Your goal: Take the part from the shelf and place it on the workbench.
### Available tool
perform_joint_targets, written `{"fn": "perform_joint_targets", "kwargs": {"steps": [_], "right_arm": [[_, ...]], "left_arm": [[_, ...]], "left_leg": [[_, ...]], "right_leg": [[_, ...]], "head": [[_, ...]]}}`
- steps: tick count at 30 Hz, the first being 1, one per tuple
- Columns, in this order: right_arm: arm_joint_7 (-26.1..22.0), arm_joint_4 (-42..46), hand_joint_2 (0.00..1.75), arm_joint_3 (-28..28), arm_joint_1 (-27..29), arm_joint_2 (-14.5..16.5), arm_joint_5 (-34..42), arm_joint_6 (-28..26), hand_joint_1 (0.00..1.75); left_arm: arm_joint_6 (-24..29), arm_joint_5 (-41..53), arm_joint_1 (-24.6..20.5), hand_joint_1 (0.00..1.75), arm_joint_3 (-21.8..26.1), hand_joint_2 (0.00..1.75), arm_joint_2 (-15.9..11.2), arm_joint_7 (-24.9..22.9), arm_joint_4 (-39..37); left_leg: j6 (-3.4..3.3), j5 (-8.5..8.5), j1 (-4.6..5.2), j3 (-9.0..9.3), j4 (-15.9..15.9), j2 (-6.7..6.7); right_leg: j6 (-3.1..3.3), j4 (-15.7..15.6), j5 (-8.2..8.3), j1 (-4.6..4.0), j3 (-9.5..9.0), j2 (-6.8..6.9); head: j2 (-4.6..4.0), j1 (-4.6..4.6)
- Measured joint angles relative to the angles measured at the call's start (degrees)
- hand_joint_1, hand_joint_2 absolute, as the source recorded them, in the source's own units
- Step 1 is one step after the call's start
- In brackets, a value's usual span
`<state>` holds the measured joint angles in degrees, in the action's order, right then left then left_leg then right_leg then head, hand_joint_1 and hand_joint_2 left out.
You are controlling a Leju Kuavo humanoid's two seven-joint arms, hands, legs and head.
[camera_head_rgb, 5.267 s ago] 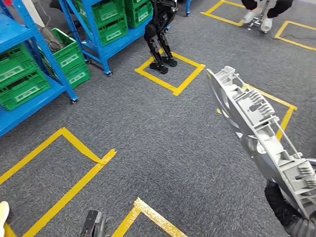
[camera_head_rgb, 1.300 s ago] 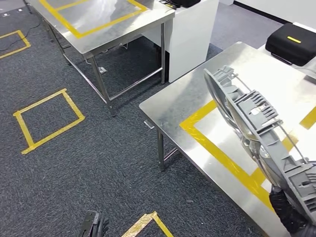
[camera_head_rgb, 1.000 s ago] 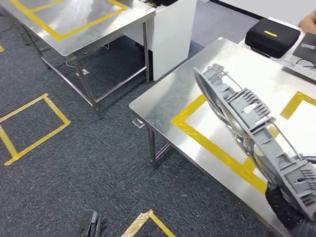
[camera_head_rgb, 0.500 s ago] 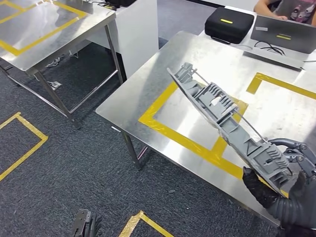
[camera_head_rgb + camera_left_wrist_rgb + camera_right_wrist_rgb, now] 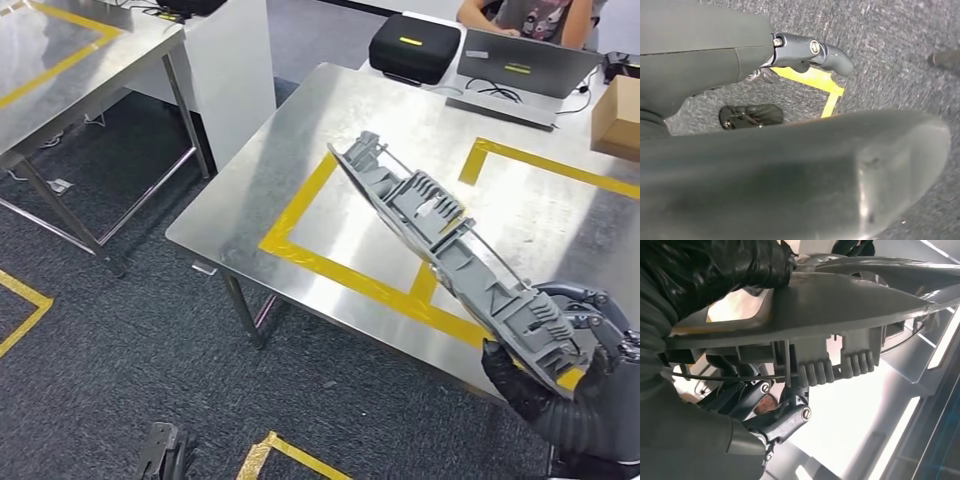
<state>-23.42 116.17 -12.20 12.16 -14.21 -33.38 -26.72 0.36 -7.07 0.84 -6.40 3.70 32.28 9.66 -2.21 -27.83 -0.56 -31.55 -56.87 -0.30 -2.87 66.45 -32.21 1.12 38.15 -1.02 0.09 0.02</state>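
The part (image 5: 445,250) is a long grey ribbed plastic moulding with a thin wire rod along it. My right hand (image 5: 577,375), in a black glove, grips its near end at the lower right of the head view. The part slants up and away over the steel workbench (image 5: 302,150), above a yellow tape rectangle (image 5: 355,285), and is clear of the surface. In the right wrist view the part (image 5: 851,305) lies across the gloved fingers (image 5: 715,265). My left hand (image 5: 162,460) hangs low over the carpet and holds nothing, its fingers (image 5: 810,50) apart from the thumb.
At the bench's far edge sit a black case (image 5: 413,45), a laptop (image 5: 521,65) and a cardboard box (image 5: 619,115), with a person seated behind them. A second steel table (image 5: 68,70) and a white cabinet (image 5: 226,70) stand at left. Yellow tape (image 5: 287,455) marks the carpet.
The camera has turned from the shelf aisle to the workbench, which now lies more squarely ahead. The held part is now over the bench. My right hand keeps its grip.
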Motion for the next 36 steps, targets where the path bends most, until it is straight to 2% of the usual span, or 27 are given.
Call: {"fn": "perform_joint_targets", "kwargs": {"steps": [1,2,3,4,6,8,9,11,12,14,16,17,18,19,20,22,24,26,27,29,30,31,32,33,34,35,36], "right_arm": [[0.28,0.0,1.75,-0.08,0.02,0.01,-0.34,0.01,1.75],[0.63,0.0,1.75,-0.16,0.15,0.01,-0.73,0.02,1.75],[1.0,0.01,1.75,-0.22,0.35,0.01,-1.13,0.02,1.75],[1.35,0.07,1.75,-0.26,0.58,0.01,-1.53,0.01,1.75],[2.01,0.32,1.75,-0.26,0.99,0.01,-2.19,-0.03,1.75],[2.59,0.8,1.75,-0.16,1.38,-0.01,-2.67,-0.11,1.75],[2.85,1.08,1.75,-0.06,1.72,-0.01,-2.88,-0.14,1.75],[3.43,1.6,1.75,0.27,2.56,-0.02,-3.25,-0.16,1.75],[3.73,1.83,1.75,0.43,2.9,-0.02,-3.44,-0.17,1.75],[4.19,2.16,1.75,0.6,3.23,-0.04,-3.77,-0.18,1.75],[4.47,2.3,1.75,0.66,3.33,-0.07,-3.95,-0.18,1.75],[4.58,2.29,1.75,0.69,3.45,-0.08,-3.97,-0.17,1.75],[4.72,2.29,1.75,0.73,3.63,-0.08,-3.96,-0.16,1.75],[4.88,2.29,1.75,0.79,3.81,-0.08,-3.95,-0.15,1.75],[5.01,2.29,1.75,0.86,3.96,-0.09,-3.94,-0.15,1.75],[5.18,2.3,1.75,0.96,4.1,-0.12,-3.93,-0.14,1.75],[5.24,2.34,1.75,1.03,4.18,-0.23,-3.92,-0.14,1.75],[5.38,2.49,1.75,1.19,4.54,-0.39,-3.86,-0.14,1.75],[5.5,2.61,1.75,1.35,4.82,-0.47,-3.83,-0.14,1.75],[5.81,2.82,1.75,1.74,5.15,-0.68,-3.8,-0.1,1.75],[5.98,2.89,1.75,1.91,5.24,-0.76,-3.81,-0.08,1.75],[6.16,2.92,1.75,2.05,5.33,-0.82,-3.85,-0.07,1.75],[6.33,2.95,1.75,2.15,5.51,-0.87,-3.89,-0.06,1.75],[6.48,2.95,1.75,2.25,5.79,-0.92,-3.94,-0.08,1.75],[6.61,2.96,1.75,2.36,6.05,-0.97,-3.98,-0.09,1.75],[6.73,3.02,1.75,2.5,6.26,-1.03,-4.02,-0.11,1.75],[6.84,3.15,1.75,2.66,6.41,-1.07,-4.04,-0.13,1.75]], "left_arm": [[-0.02,0.39,0.05,0.0,-0.03,0.0,-0.05,-0.12,0.0],[-0.04,0.79,0.08,0.0,-0.09,0.0,-0.09,-0.27,0.0],[-0.07,1.23,0.04,0.0,-0.18,0.0,-0.13,-0.44,0.0],[-0.09,1.62,-0.04,0.0,-0.3,0.0,-0.17,-0.62,0.0],[-0.13,2.33,-0.28,0.0,-0.55,0.0,-0.25,-1.05,0.0],[-0.14,2.9,-0.53,0.0,-0.75,0.0,-0.34,-1.48,0.01],[-0.14,3.16,-0.68,0.0,-0.87,0.0,-0.39,-1.72,0.01],[-0.14,3.65,-1.12,0.0,-1.16,0.0,-0.45,-2.11,0.13],[-0.15,3.89,-1.41,0.0,-1.37,0.0,-0.47,-2.26,0.28],[-0.21,4.42,-2.07,0.0,-1.8,0.0,-0.51,-2.54,0.63],[-0.31,4.87,-2.47,0.0,-2.07,0.0,-0.52,-2.92,0.9],[-0.38,5.04,-2.54,0.0,-2.17,0.0,-0.51,-3.11,1.01],[-0.45,5.22,-2.57,0.0,-2.29,0.0,-0.51,-3.25,1.13],[-0.52,5.39,-2.65,0.0,-2.46,0.0,-0.51,-3.37,1.26],[-0.6,5.52,-2.77,0.0,-2.66,0.0,-0.52,-3.46,1.39],[-0.68,5.64,-3.04,0.0,-3.0,0.0,-0.66,-3.61,1.56],[-0.73,5.71,-3.24,0.0,-3.28,0.0,-0.77,-3.76,1.62],[-0.78,5.84,-3.31,0.0,-3.46,0.0,-0.71,-3.87,1.74],[-0.79,5.93,-3.33,0.0,-3.5,0.0,-0.7,-3.91,1.81],[-0.78,6.16,-3.39,0.0,-3.51,0.0,-0.69,-4.01,1.92],[-0.78,6.29,-3.32,0.0,-3.51,0.0,-0.75,-4.09,1.92],[-0.8,6.41,-3.19,0.0,-3.51,0.0,-0.76,-4.18,1.92],[-0.84,6.53,-3.05,0.0,-3.53,0.0,-0.77,-4.26,1.92],[-0.87,6.57,-2.93,0.0,-3.55,0.0,-0.76,-4.32,1.92],[-0.9,6.62,-2.88,0.0,-3.57,0.0,-0.76,-4.36,1.92],[-0.91,6.64,-2.88,0.0,-3.6,0.0,-0.75,-4.4,1.92],[-0.91,6.67,-2.91,0.0,-3.62,0.0,-0.74,-4.44,1.92]], "left_leg": [[-0.05,-0.01,0.04,-0.03,-0.01,0.54],[-0.07,-0.03,0.07,-0.03,-0.02,1.11],[-0.06,-0.06,0.08,-0.02,-0.04,1.65],[-0.01,-0.11,0.08,0.02,-0.06,2.13],[0.3,-0.32,0.15,0.16,-0.19,2.95],[0.84,-0.58,0.46,0.15,-0.54,3.63],[1.09,-0.63,0.61,0.13,-0.66,4.0],[1.58,-0.76,0.66,0.11,-0.79,4.67],[1.88,-1.19,0.58,0.03,-1.12,4.46],[2.42,-3.84,0.41,-1.51,-4.9,2.91],[2.58,-7.68,0.28,-4.87,-12.87,1.37],[2.57,-8.79,0.25,-6.35,-16.24,1.09],[2.48,-8.76,0.25,-7.0,-17.76,0.96],[2.31,-7.51,0.25,-6.55,-16.77,0.82],[2.04,-5.42,0.25,-5.13,-13.66,0.47],[1.28,-1.79,0.19,-1.46,-5.54,-1.73],[0.89,-0.93,0.2,0.23,-1.51,-3.44],[0.75,-0.87,0.25,0.3,-0.93,-2.94],[0.54,-0.64,0.17,0.38,-0.56,-2.42],[0.02,-0.17,-0.08,0.62,0.23,-1.27],[-0.14,-0.1,-0.09,0.67,0.38,-0.65],[-0.23,-0.1,-0.06,0.63,0.4,-0.05],[-0.25,-0.13,-0.04,0.6,0.38,0.61],[-0.25,-0.17,-0.03,0.6,0.36,1.26],[-0.2,-0.23,-0.03,0.6,0.32,1.83],[-0.07,-0.32,-0.04,0.63,0.24,2.37],[0.14,-0.48,-0.05,0.7,0.12,2.84]], "right_leg": [[-0.12,3.71,-1.48,0.03,1.7,0.33],[-0.25,6.33,-2.18,0.04,2.88,0.47],[-0.35,7.02,-1.85,0.05,3.12,0.57],[-0.39,5.4,-0.53,0.06,2.2,0.81],[-0.34,-2.27,2.82,-0.07,-1.93,2.44],[0.19,-7.79,4.23,-0.36,-4.94,3.82],[0.51,-8.54,4.13,-0.53,-5.31,3.93],[1.2,-8.55,4.36,-0.56,-5.16,3.02],[1.54,-8.59,4.48,-0.48,-5.13,2.61],[2.21,-8.78,4.74,-0.28,-5.16,1.83],[2.6,-8.78,4.82,-0.28,-5.09,0.87],[2.69,-8.77,4.84,-0.32,-5.09,0.28],[2.71,-8.74,4.86,-0.36,-5.09,-0.35],[2.7,-8.7,4.87,-0.39,-5.11,-1.03],[2.67,-8.65,4.89,-0.42,-5.15,-1.69],[2.46,-8.47,4.96,-0.47,-5.04,-2.9],[1.86,-8.35,5.22,-0.32,-4.52,-3.96],[1.04,-8.52,5.58,-0.09,-3.95,-4.84],[0.72,-8.42,5.46,-0.07,-3.65,-4.37],[0.28,-5.79,3.67,-0.21,-2.14,-1.88],[0.11,-2.67,1.97,-0.21,-0.68,-0.46],[-0.06,1.15,0.15,-0.17,1.08,0.26],[-0.24,4.72,-1.21,-0.1,2.71,0.51],[-0.42,6.88,-1.69,-0.02,3.65,0.59],[-0.56,6.88,-1.1,0.05,3.52,0.68],[-0.64,4.61,0.42,0.12,2.22,0.92],[-0.67,0.62,2.37,0.16,0.0,1.49]], "head": [[0.0,0.02],[0.0,0.0],[0.0,0.02],[0.0,0.02],[0.0,0.03],[0.0,-0.05],[0.0,-0.09],[0.0,-0.12],[0.0,-0.17],[0.0,-0.34],[0.0,-0.45],[0.0,-0.45],[0.0,-0.45],[0.0,-0.46],[0.0,-0.47],[0.0,-0.41],[0.0,-0.43],[0.0,-0.53],[0.0,-0.46],[0.0,-0.16],[0.0,0.0],[0.0,0.07],[0.0,0.06],[0.0,0.07],[0.0,0.07],[0.0,0.08],[0.0,0.08]]}}
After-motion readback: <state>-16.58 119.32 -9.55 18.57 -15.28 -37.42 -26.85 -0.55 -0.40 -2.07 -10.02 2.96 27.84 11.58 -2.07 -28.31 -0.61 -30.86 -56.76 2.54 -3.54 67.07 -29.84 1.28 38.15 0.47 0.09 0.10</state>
